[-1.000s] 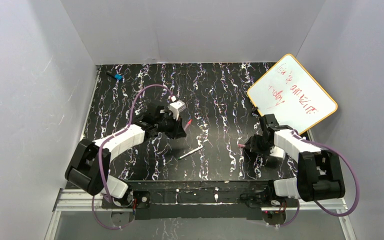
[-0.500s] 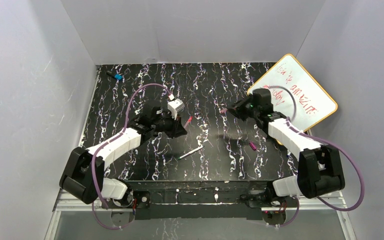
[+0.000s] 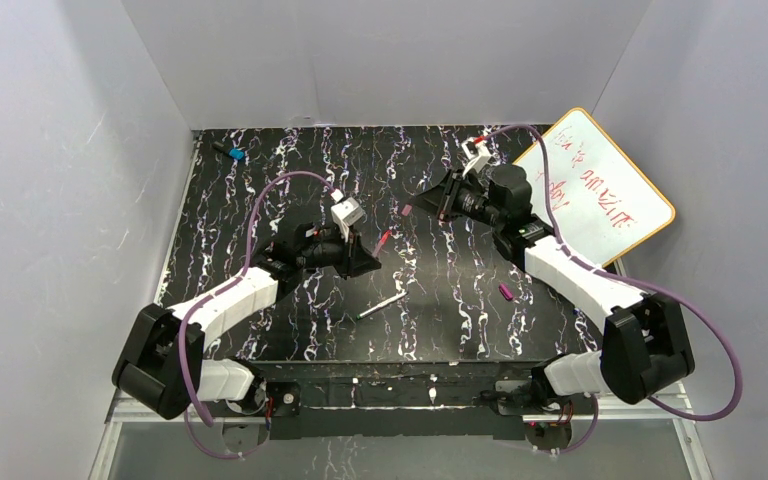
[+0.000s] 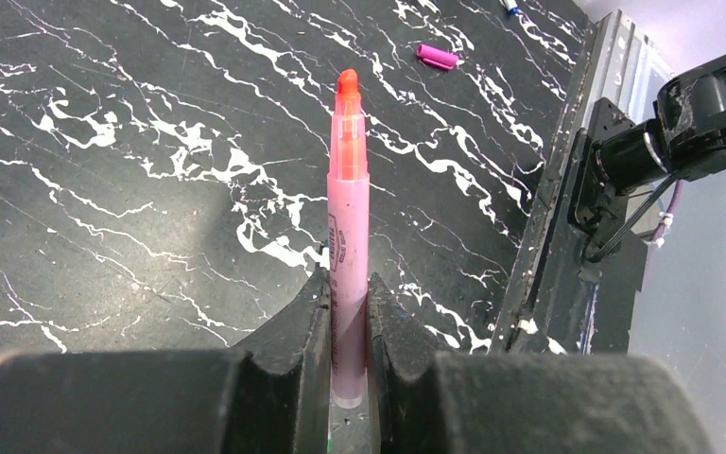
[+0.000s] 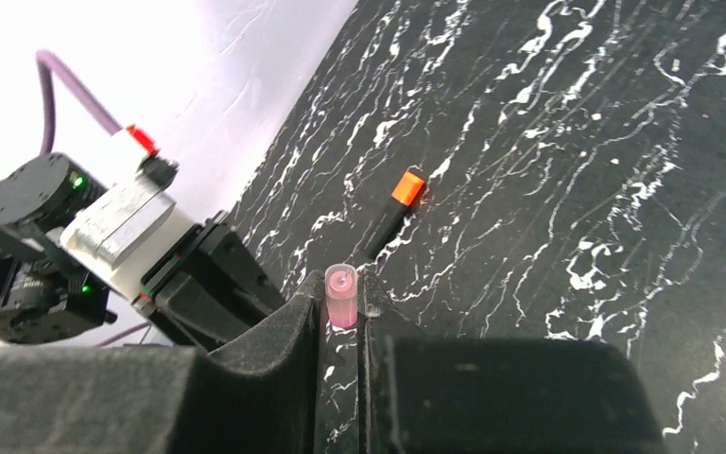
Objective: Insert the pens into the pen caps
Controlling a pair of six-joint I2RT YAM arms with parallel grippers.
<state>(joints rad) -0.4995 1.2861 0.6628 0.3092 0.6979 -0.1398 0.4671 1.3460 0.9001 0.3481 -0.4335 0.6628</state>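
My left gripper (image 3: 366, 258) is shut on a pinkish pen (image 3: 384, 239) with an orange-pink tip and holds it above the table. In the left wrist view the pen (image 4: 349, 208) stands out between the fingertips of the gripper (image 4: 345, 284). My right gripper (image 3: 430, 203) is shut on a small pinkish cap (image 3: 406, 211), a short gap from the pen tip. In the right wrist view the cap (image 5: 341, 295) shows its open end at the tip of the gripper (image 5: 342, 288). A white-grey pen (image 3: 379, 307) lies on the table. A black pen with an orange end (image 5: 395, 210) lies flat.
A short magenta-purple tube (image 3: 505, 292) lies on the table at the right and also shows in the left wrist view (image 4: 437, 57). A whiteboard (image 3: 585, 185) leans at the back right. A small black blue-ended item (image 3: 232, 153) lies at the back left corner.
My right arm has swung from the near right up to the back middle, carrying the pinkish cap. The magenta tube stayed on the table. My left gripper rose slightly with the pen.
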